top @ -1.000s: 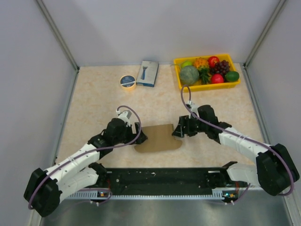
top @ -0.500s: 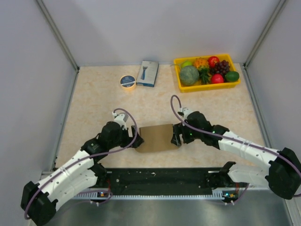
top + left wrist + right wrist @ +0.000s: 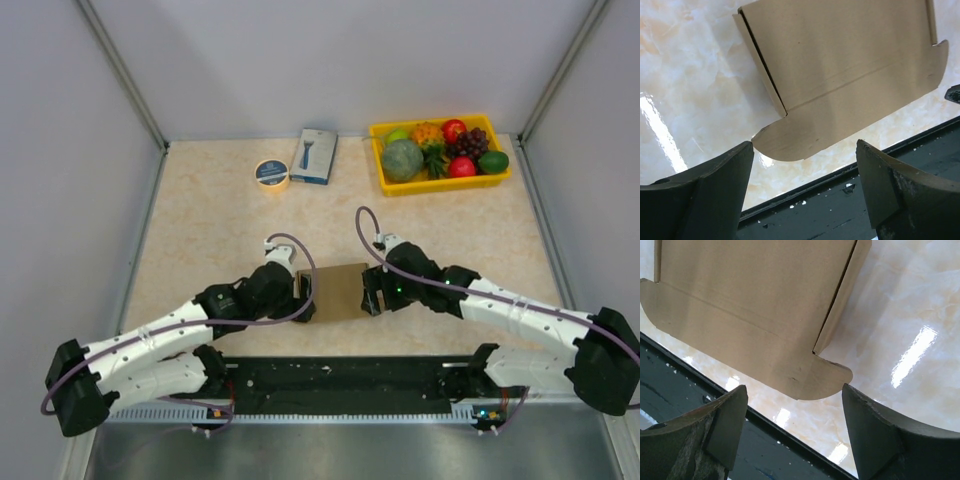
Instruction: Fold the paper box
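The brown paper box (image 3: 338, 291) lies flat on the table near the front edge, between the two grippers. Its side flaps are not folded inward. My left gripper (image 3: 303, 297) is open at its left edge. My right gripper (image 3: 371, 293) is open at its right edge. In the left wrist view the box (image 3: 840, 75) fills the top, with a rounded flap (image 3: 790, 145) just ahead of the open gripper (image 3: 805, 160). In the right wrist view the box (image 3: 755, 300) shows with its rounded flap (image 3: 825, 380) ahead of the open gripper (image 3: 795, 402). Neither gripper holds anything.
A yellow tray (image 3: 385, 181) of toy fruit stands at the back right. A blue-and-white printed box (image 3: 315, 156) and a tape roll (image 3: 272, 173) lie at the back middle. The black arm-base rail (image 3: 340, 378) runs just in front of the box.
Both grippers have moved a little toward the front edge, on either side of the box. The box looks narrower now, with its rounded end flaps hidden from above by the grippers.
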